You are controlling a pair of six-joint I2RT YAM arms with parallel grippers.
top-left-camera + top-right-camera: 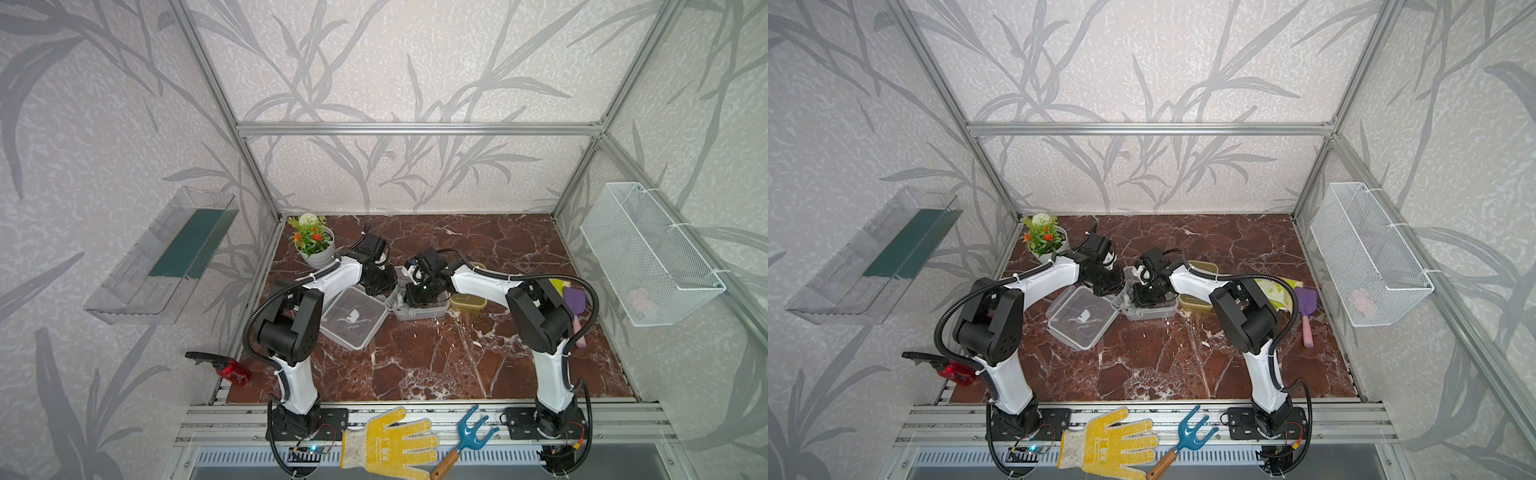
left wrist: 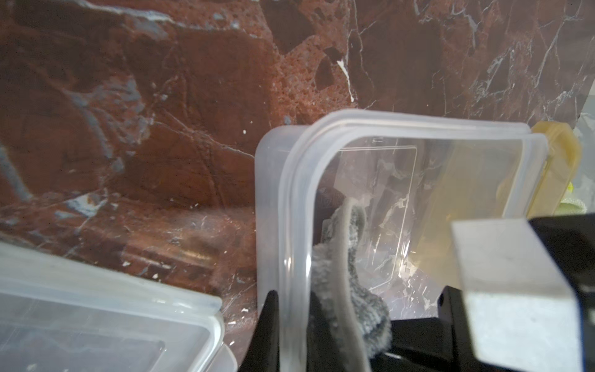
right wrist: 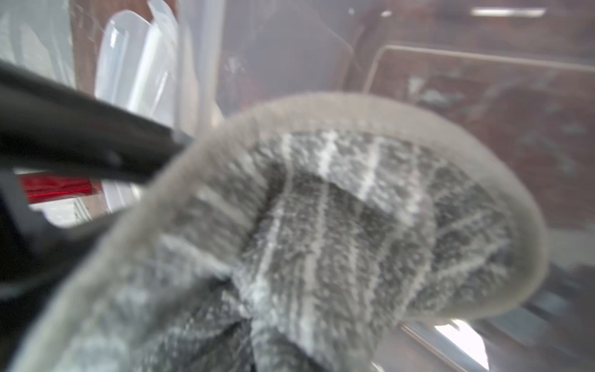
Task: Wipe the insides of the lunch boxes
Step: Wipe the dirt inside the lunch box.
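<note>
So, the lid (image 1: 353, 318) is lying just left of the clear box (image 1: 424, 312). Your left gripper (image 2: 293, 301) is pinched tight on that box's left rim. Your right gripper (image 1: 411, 296) is down inside it, clamped on a grey cloth (image 3: 322, 225). The amber box (image 1: 467, 302) sits just right of it.

Red-brown marble tabletop (image 1: 457, 365), white-veined. Back left corner: flower pot (image 1: 318, 259). Centre: clear lid (image 1: 353, 328) lying flat, sticker visible, just beside the clear greyish lunch box (image 1: 419, 313). Amber-yellow lunch box (image 1: 467, 303) immediately right of that. Right side: patterned cloth (image 1: 1281, 297) and purple scoop (image 1: 1306, 297) with a pink handle.
</note>
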